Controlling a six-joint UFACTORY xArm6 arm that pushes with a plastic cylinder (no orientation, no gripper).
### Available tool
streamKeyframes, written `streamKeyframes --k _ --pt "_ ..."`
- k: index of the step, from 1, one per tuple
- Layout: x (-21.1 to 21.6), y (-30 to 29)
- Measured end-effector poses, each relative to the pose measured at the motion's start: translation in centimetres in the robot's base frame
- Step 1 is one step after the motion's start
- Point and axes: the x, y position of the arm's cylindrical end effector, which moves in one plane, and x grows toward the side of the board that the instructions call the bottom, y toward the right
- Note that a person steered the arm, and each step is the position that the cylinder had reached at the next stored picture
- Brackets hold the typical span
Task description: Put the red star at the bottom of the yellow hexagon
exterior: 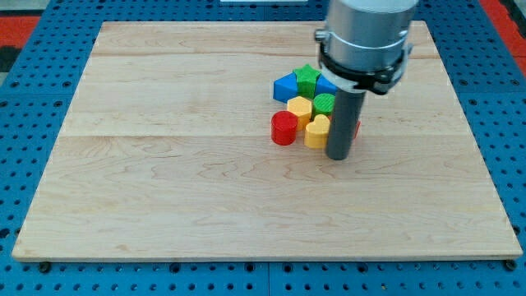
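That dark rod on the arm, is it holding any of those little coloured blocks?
No, nothing is held. My tip only pushes; it rests on the wooden board, right beside the yellow heart-shaped block, with a red block mostly hidden behind the rod.

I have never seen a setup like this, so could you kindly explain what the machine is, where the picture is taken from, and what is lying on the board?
There is one picture, from a camera facing a wooden board on a blue perforated base; the camera is fixed in place. The grey cylinder at the view's top is a robot arm ending in a dark rod. It has no gripper and holds nothing; it only pushes. My tip rests at the right of a tight cluster of blocks: a red cylinder, a yellow hexagon, a yellow heart-like block, a green star, a green cylinder and a blue block. A sliver of red shows behind the rod, possibly the red star.
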Motion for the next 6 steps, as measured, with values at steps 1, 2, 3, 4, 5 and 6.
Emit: streamKeyframes --k 1,2,3,4,5,6 --pt "1.1 2.1" --pt "1.8 3.5" --pt "-0.8 5.3" --pt "-2.6 5.6" --pt "-2.7 3.3" --pt "-1.8 0.5"
